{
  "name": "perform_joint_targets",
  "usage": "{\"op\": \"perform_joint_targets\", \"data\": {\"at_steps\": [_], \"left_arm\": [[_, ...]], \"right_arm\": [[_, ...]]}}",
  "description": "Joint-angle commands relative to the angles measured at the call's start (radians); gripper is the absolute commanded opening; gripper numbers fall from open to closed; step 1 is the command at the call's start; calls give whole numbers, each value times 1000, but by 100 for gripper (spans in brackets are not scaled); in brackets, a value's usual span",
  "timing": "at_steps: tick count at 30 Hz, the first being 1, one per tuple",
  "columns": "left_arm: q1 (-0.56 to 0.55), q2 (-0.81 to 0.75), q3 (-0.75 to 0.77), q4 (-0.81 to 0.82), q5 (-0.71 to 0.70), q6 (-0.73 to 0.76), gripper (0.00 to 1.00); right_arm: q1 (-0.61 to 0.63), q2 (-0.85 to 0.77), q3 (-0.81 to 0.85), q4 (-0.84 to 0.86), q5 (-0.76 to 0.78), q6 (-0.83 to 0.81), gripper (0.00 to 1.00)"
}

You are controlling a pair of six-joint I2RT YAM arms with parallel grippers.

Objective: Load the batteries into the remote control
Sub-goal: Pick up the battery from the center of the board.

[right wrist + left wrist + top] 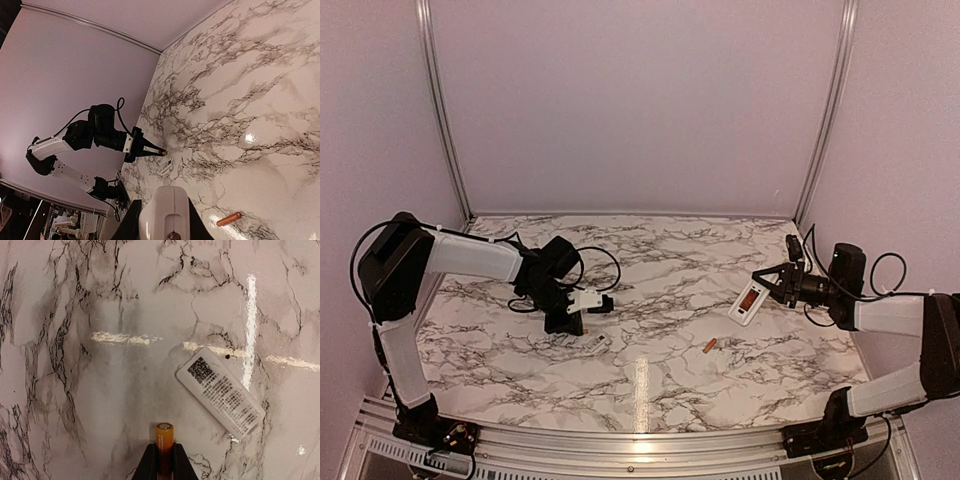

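Marble table point(670, 250): left gripper point(164, 454) pinches a battery point(164, 432) at nine o'clock, right gripper point(772, 288) clamps the remote control point(749, 299) at three, spare battery point(710, 346) lying at five. Held only by its tail, the cell could pivot out.

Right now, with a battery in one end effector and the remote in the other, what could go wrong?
The left end effector grips its battery with much of it sticking out, so it may pivot or slip when pressed in. The right end effector holds the remote off the table; a push could shift it. The other battery lies loose on the table and could roll if bumped.
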Motion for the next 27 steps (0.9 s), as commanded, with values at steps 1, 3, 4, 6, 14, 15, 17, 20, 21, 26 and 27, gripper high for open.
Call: {"op": "perform_joint_targets", "data": {"at_steps": [1, 3, 4, 6, 14, 15, 17, 20, 21, 26, 27], "left_arm": [[-45, -12, -28, -78, -43, -86, 3], [-56, -40, -17, -60, -84, -157, 0], [-59, -52, -4, -50, -98, -198, 0], [-62, -82, 27, -41, -118, -286, 0], [-200, -260, 106, -8, -217, -636, 0], [-218, -289, 94, 7, -212, -677, 0], [-255, -344, 82, 23, -223, -806, 0], [-270, -400, 46, 60, -199, -1008, 0], [-272, -413, 32, 70, -203, -1069, 0], [-328, -476, -47, 158, -214, -1216, 0], [-343, -485, -58, 176, -223, -1240, 0]], "right_arm": [[14, -12, 10, -4, 8, -6, 0], [45, -11, 14, -6, 16, -7, 0], [58, -9, 19, -8, 21, -9, 0], [81, -7, 28, -17, 33, -12, 0], [213, 13, 37, 19, 114, 27, 0], [240, 21, 34, 41, 126, 39, 0], [282, 33, 27, 68, 153, 68, 0], [343, 55, 25, 111, 191, 102, 0], [362, 63, 28, 122, 206, 114, 0], [462, 116, 51, 157, 284, 155, 0], [482, 130, 53, 175, 296, 167, 0]]}}
